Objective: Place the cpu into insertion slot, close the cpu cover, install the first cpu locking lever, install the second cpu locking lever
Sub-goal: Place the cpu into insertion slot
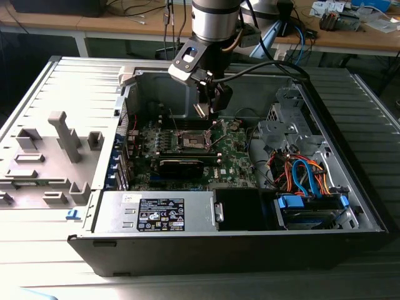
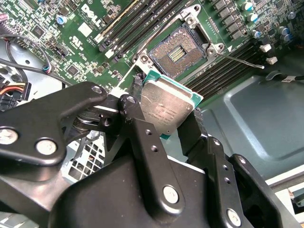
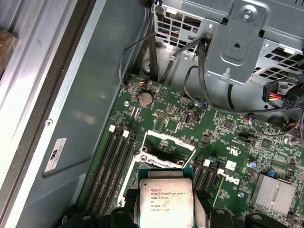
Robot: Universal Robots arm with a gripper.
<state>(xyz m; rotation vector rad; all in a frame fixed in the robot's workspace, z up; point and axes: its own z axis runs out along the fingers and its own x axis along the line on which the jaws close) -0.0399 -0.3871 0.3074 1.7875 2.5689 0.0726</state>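
My jaws are clamped on two opposite edges of the small flat square cpu with its silver-grey metal top (image 2: 166, 110), holding it in the air inside the open grey computer case (image 1: 159, 94). The square dark insertion slot with its silver metal rim (image 2: 178, 51) sits on the green circuit board (image 3: 190, 128) below and just beyond the chip, apart from it. Its contact field is uncovered. In the exterior view it lies slightly to that view's left of me.

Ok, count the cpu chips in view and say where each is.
1. The cpu is clamped in the hand, apart from the bare insertion slot, not yet seated. Others could be hidden inside the case.
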